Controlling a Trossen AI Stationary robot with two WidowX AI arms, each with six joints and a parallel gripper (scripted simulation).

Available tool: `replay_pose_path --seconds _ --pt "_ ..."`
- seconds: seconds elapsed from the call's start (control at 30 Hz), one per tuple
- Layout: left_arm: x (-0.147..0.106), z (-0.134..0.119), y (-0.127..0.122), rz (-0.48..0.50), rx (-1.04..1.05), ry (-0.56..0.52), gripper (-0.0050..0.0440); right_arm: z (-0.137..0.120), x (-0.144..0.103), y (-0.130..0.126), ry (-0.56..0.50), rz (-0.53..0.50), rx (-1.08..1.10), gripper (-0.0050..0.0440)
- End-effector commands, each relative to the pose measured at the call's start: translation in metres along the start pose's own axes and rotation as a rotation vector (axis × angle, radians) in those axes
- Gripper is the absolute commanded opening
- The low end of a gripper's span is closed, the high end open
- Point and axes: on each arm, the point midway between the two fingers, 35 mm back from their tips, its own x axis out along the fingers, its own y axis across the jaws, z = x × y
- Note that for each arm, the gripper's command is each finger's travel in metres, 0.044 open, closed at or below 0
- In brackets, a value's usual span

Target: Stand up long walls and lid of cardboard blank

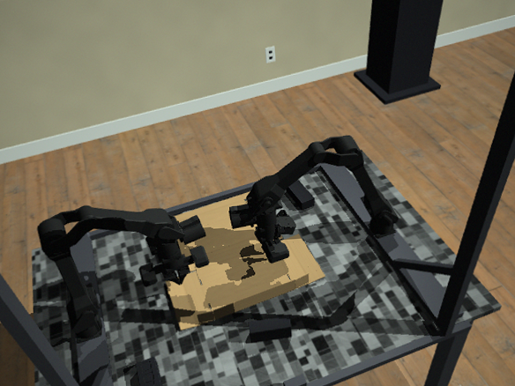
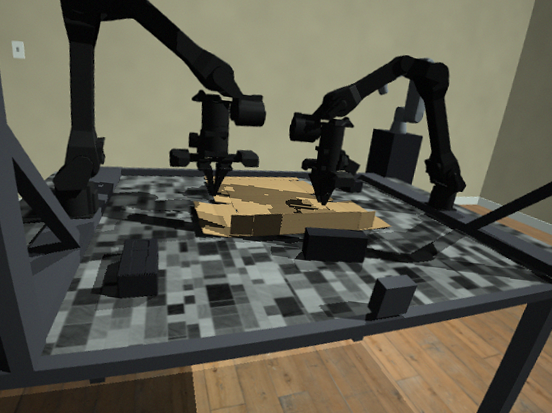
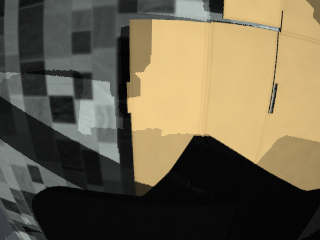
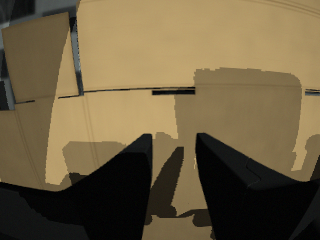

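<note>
Above one cardboard blank (image 1: pixel 255 277) (image 2: pixel 315 221) (image 3: pixel 240 85) (image 4: pixel 135 45) hang two black arms (image 1: pixel 113 217) (image 2: pixel 174 40).

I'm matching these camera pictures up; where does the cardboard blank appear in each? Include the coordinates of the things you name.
Cardboard blank (image 1: pixel 222 275) (image 2: pixel 310 224) (image 3: pixel 240 75) (image 4: pixel 150 40):
Top: below centre.
Exterior: centre, under both pincers.
Left wrist: right half, cut off by the picture edge.
Right wrist: across most of it.
Shared landmark: patterned table top (image 1: pixel 214 362) (image 2: pixel 232 272) (image 3: pixel 50 50) (image 4: pixel 42 6).

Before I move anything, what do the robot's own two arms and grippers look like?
Both the left arm and right arm are matte black, with chunky rounded joints and slimmer links. The left gripper and right gripper have black fingers tapering to narrow tips. I can make out no cables or markings.
</note>
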Motion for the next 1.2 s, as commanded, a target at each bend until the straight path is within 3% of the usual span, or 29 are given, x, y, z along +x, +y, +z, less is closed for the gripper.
replay_pose_path --seconds 0.0,0.3,0.73,0.97,1.17 --pt "-0.003 0.012 -0.025 -0.005 0.004 0.0 0.0 -0.004 -0.008 0.002 0.027 0.009 0.007 0.0103" --pt "-0.003 0.012 -0.025 -0.005 0.004 0.0 0.0 -0.004 -0.009 0.001 0.029 0.004 0.0 0.0103" --pt "-0.003 0.012 -0.025 -0.005 0.004 0.0 0.0 -0.004 0.013 0.001 0.029 0.004 0.0 0.0103" --pt "-0.003 0.012 -0.025 -0.005 0.004 0.0 0.0 -0.003 0.012 0.001 0.026 0.004 0.0 0.0103" --pt "-0.013 0.012 -0.025 -0.005 0.004 0.0 0.0 -0.003 0.019 0.001 0.028 0.004 0.0 0.0103"
